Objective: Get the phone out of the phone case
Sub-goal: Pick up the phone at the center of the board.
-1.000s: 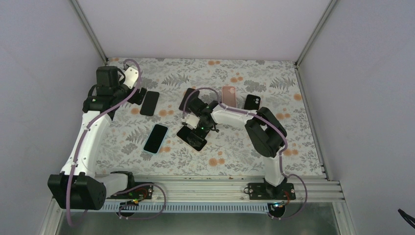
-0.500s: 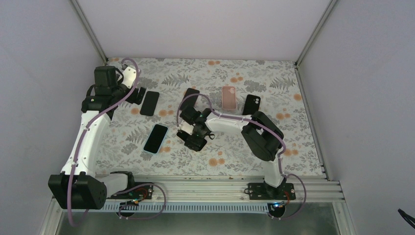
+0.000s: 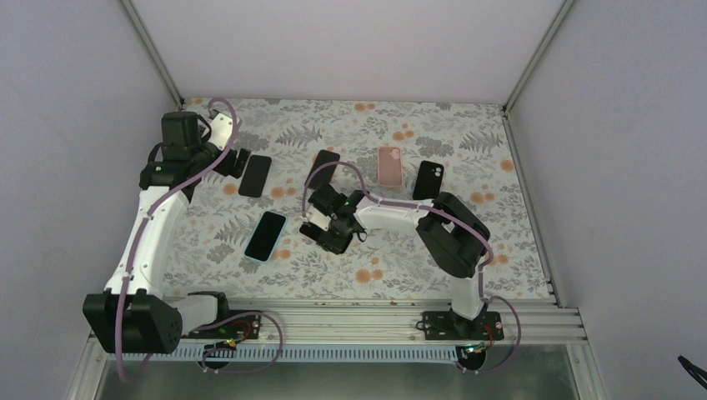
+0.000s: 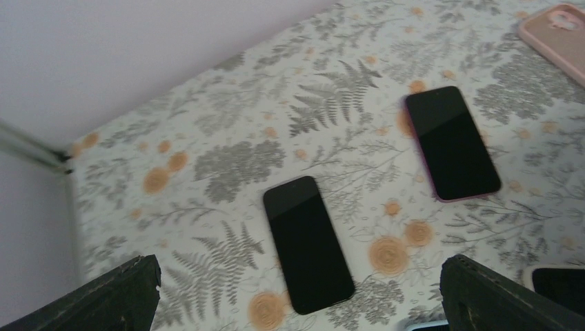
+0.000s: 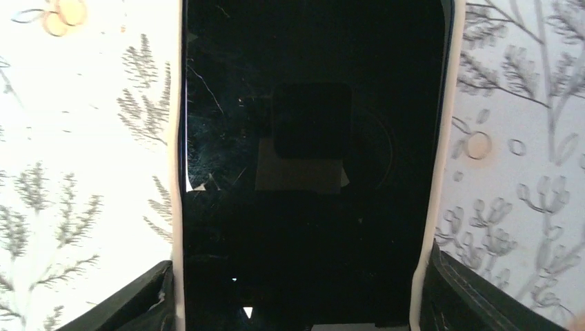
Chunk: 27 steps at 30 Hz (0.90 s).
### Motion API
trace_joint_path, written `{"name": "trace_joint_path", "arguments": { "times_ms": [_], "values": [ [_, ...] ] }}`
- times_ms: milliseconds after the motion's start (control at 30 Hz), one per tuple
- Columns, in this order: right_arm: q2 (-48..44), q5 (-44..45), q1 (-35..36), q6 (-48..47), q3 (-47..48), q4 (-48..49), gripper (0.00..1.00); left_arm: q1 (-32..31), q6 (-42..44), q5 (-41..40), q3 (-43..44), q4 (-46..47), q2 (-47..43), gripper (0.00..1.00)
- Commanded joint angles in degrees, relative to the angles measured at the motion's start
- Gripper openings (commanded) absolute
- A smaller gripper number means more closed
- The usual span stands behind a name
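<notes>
A phone (image 5: 310,138) with a dark, scratched screen sits in a pale case (image 5: 441,165) and lies flat on the floral table. My right gripper (image 5: 296,296) straddles its near end, and both fingers press the case's long edges. In the top view the right gripper (image 3: 330,223) covers most of this phone (image 3: 333,243) at the table's middle. My left gripper (image 3: 237,160) is open and empty at the back left. It hangs above a bare black phone (image 4: 307,241), with the left gripper's (image 4: 296,283) fingers wide apart.
A dark phone in a pink-edged case (image 3: 323,167) lies behind the right gripper. A pink case (image 3: 389,165) and a black case (image 3: 429,179) lie at the back right. A phone in a light-blue case (image 3: 266,236) lies to the left of the middle.
My right gripper has turned a little and closed on the pale-cased phone, and it now straddles the phone. The left arm has hardly moved.
</notes>
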Motion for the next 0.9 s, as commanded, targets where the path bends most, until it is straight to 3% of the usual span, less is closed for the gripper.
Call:
{"name": "trace_joint_path", "arguments": {
  "times_ms": [0, 267, 633, 867],
  "values": [
    [-2.16, 11.33, -4.53, -3.09, -2.88, 3.48, 0.43, 0.21, 0.45, 13.19, 4.62, -6.56, 6.50, 1.00],
    [-8.52, 13.64, -7.26, -5.04, 1.66, 7.97, 0.43, -3.50, 3.85, 33.50, 17.25, -24.39, 23.48, 1.00],
    [-6.71, 13.64, -7.13, -4.08, 12.95, 7.04, 0.40, -6.62, 7.75, 44.42, 38.20, -40.27, 45.59, 0.99],
    [-5.49, 12.33, -6.28, -3.65, 18.50, 5.24, 0.41, -7.56, 5.20, 45.26, 39.89, -37.23, 48.23, 0.99]
  ]
}}
